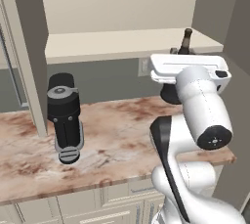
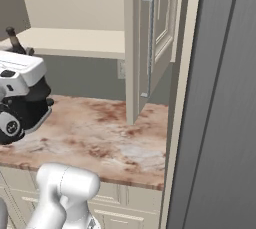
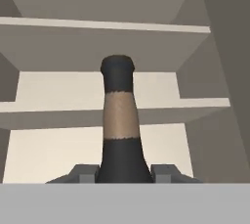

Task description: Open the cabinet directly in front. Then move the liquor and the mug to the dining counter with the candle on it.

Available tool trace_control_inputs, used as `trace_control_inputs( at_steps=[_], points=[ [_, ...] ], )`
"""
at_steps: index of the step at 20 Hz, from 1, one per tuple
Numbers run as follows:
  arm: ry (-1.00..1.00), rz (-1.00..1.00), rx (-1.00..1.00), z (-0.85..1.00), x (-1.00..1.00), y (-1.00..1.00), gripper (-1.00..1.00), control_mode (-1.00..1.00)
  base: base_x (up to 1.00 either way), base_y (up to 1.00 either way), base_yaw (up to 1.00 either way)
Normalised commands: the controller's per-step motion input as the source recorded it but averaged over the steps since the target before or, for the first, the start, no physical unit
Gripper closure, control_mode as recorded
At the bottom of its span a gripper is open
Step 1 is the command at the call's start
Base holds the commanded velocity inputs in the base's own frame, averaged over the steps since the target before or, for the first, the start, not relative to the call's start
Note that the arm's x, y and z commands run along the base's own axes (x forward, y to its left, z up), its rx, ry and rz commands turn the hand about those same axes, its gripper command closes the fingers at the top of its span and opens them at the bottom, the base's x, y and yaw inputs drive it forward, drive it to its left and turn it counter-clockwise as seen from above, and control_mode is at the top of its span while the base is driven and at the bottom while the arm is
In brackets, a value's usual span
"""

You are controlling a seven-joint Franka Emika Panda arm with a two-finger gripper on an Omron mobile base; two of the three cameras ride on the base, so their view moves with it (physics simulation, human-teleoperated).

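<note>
Cabinet (image 1: 122, 47) is open, beige shelves bare to the eye in the upper half of the left base view; one door (image 2: 150, 43) w/ its long grey bar handle (image 2: 147, 48) swung out at top centre of the right base view. The liquor bottle (image 3: 119, 120) sits dead centre in the hand view, dark body, tan band on the neck, dark cap, upright. Gripper (image 3: 124, 173) is clamped on it: both grey fingers (image 3: 84, 174) pressed against the bottle's shoulder, one each side, at the bottom of that view. In the left base view the bottle's neck shows, upper right, poking up behind the white hand, at the front edge of the lowest shelf. In the right base view, neck shows at upper left, above the hand.

Below, marbled reddish-brown countertop (image 1: 122, 135) runs across mid-frame. Stout black appliance w/ grey round top (image 1: 63, 115) stands on it, left of centre, well apart from the arm.
</note>
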Motion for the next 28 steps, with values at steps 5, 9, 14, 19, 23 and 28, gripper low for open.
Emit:
trace_control_inputs(
  at_steps=[5,9,14,19,23,28],
  points=[
    [0.0,0.0,0.0,0.0,0.0,0.0,1.0,1.0,-0.16,0.0,0.0],
    [0.0,0.0,0.0,0.0,0.0,0.0,1.0,1.0,-0.98,0.06,0.0],
    [0.0,0.0,0.0,0.0,0.0,0.0,1.0,1.0,-1.0,0.2,-0.1],
    [0.0,0.0,0.0,0.0,0.0,0.0,1.0,1.0,-1.0,0.04,-0.41],
    [0.0,0.0,0.0,0.0,0.0,0.0,1.0,1.0,-1.0,0.0,-0.64],
    [0.0,0.0,0.0,0.0,0.0,0.0,1.0,1.0,-0.65,0.05,-0.87]
  ],
)
